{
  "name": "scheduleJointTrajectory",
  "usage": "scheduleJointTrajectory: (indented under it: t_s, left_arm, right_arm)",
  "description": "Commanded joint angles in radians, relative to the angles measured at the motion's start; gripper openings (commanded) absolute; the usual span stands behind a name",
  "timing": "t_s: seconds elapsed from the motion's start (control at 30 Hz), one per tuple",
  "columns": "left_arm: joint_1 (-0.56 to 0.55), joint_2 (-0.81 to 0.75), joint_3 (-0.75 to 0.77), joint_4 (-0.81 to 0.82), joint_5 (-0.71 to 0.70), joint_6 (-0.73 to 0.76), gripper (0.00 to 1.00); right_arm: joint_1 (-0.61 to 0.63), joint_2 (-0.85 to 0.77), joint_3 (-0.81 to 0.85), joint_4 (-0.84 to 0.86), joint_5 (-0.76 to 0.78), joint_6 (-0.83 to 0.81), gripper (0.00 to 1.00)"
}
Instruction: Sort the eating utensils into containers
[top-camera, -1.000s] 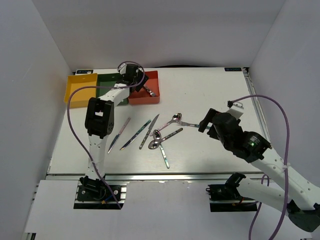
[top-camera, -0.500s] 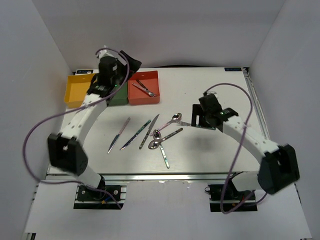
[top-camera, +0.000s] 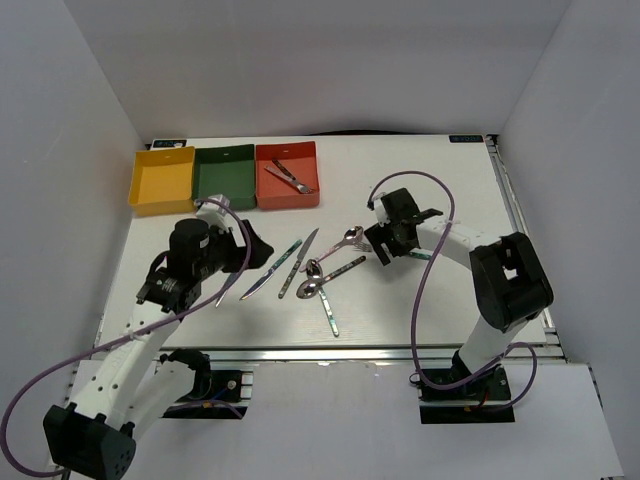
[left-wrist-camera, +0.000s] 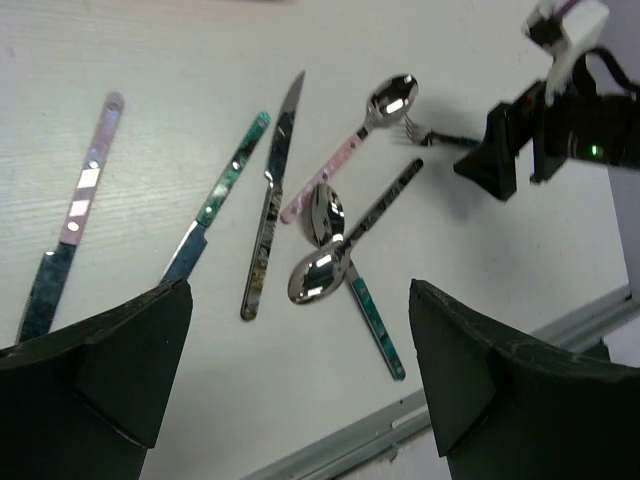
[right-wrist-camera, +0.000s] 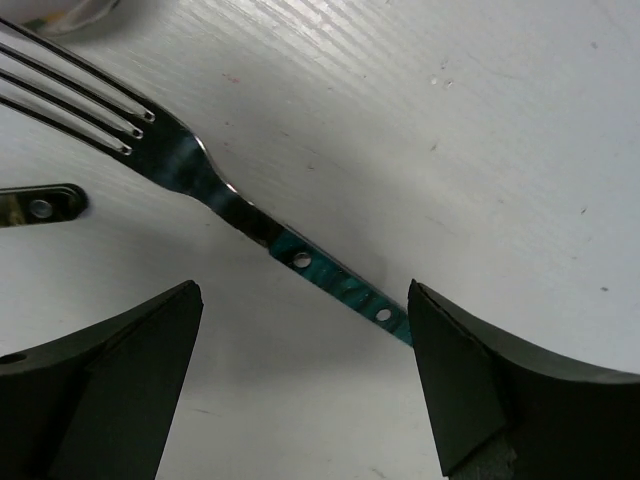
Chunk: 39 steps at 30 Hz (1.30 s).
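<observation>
Eating utensils (top-camera: 300, 263) lie scattered mid-table (top-camera: 380, 310); two more sit in the red-orange bin (top-camera: 305, 198) at 11 o'clock. Left claw (left-wrist-camera: 300, 380) hangs wide above the knives. Right claw (right-wrist-camera: 300, 370), also wide, straddles a fork (right-wrist-camera: 200, 175) at 3 o'clock.

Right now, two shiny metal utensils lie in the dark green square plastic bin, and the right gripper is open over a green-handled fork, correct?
No: the two shiny metal utensils lie in the red-orange square plastic bin, not the dark green bin; the top external view shows it. The right gripper is open over the green-handled fork.
</observation>
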<state>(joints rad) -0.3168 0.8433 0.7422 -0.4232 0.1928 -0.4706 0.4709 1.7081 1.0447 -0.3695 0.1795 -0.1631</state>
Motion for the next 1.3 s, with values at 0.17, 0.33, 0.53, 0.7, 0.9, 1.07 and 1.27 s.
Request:
scheduleJointTrajectory:
  t_s: [0.17,0.33,0.53,0.7,0.9,1.07,1.27]
  left_arm:
    - [-0.036,-0.061,-0.021,0.006,0.06,0.055,0.98]
    - [-0.039,-0.07,-0.027,0.006,0.042,0.052,0.98]
    - [-0.045,-0.093,-0.03,0.009,0.039,0.05,0.98]
    - [-0.048,-0.092,-0.029,0.008,0.04,0.05,0.98]
    - [-0.048,-0.09,-0.029,0.006,0.039,0.047,0.98]
    - [-0.05,-0.087,-0.027,0.003,0.031,0.044,0.98]
    - [-0.05,-0.098,-0.021,-0.012,-0.016,0.038,0.98]
  right_arm:
    - [-0.051,0.011,-0.006,0.092,-0.129,-0.242,0.89]
    - [-0.086,0.142,0.063,-0.015,-0.224,-0.282,0.84]
    - [-0.089,0.182,0.063,-0.086,-0.298,-0.248,0.58]
    - [-0.081,0.137,0.02,-0.069,-0.211,-0.202,0.44]
    - [-0.081,0.088,-0.037,0.006,-0.135,-0.128,0.16]
    - [-0.074,0.096,-0.046,0.006,-0.152,-0.115,0.05]
    - [-0.069,0.016,-0.009,-0.038,-0.14,-0.081,0.0]
